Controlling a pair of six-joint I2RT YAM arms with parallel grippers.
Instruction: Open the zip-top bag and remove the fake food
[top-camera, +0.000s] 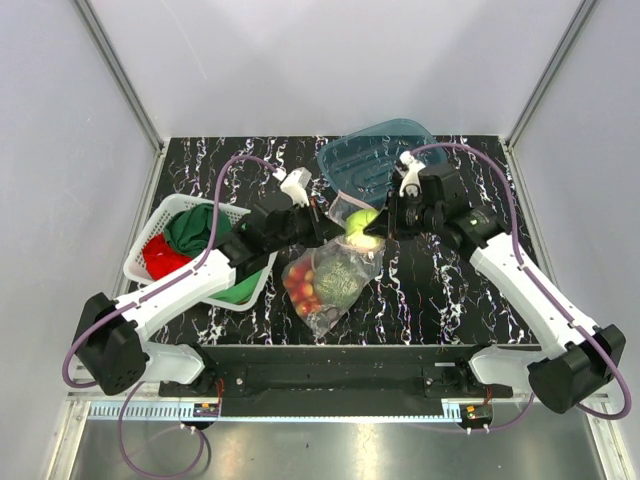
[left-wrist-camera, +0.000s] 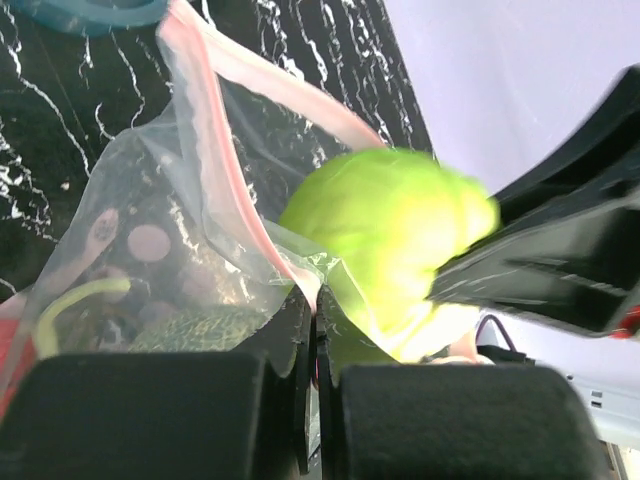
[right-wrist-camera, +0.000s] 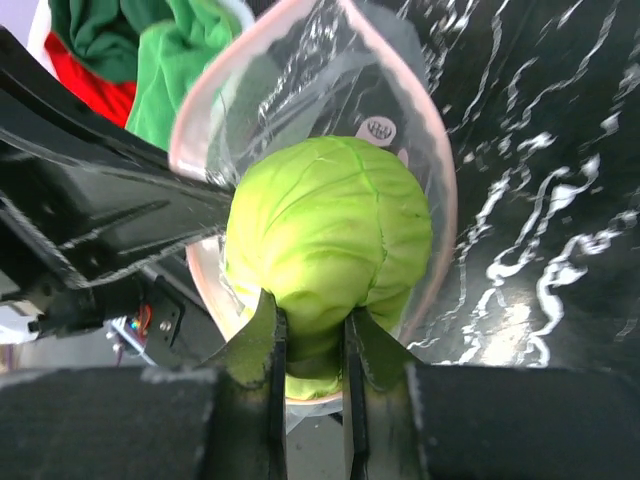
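Observation:
A clear zip-top bag (top-camera: 330, 270) with a pink rim lies mid-table, its mouth held open and raised. My left gripper (top-camera: 322, 229) is shut on the bag's rim (left-wrist-camera: 300, 275); the pink edge runs between its fingers. My right gripper (top-camera: 377, 227) is shut on a lime-green fake cabbage (right-wrist-camera: 330, 235) that sits at the bag's mouth, ringed by the pink rim (right-wrist-camera: 440, 190). The cabbage (left-wrist-camera: 395, 235) shows bright green in the left wrist view, with the right gripper's fingers (left-wrist-camera: 560, 255) on it. More fake food, red and dark green pieces (top-camera: 325, 282), stays inside the bag.
A white basket (top-camera: 160, 225) with red and green cloth stands at the left. A blue plastic lid or tray (top-camera: 375, 155) lies at the back, just behind the bag. Black marbled tabletop stretches to the right of the bag.

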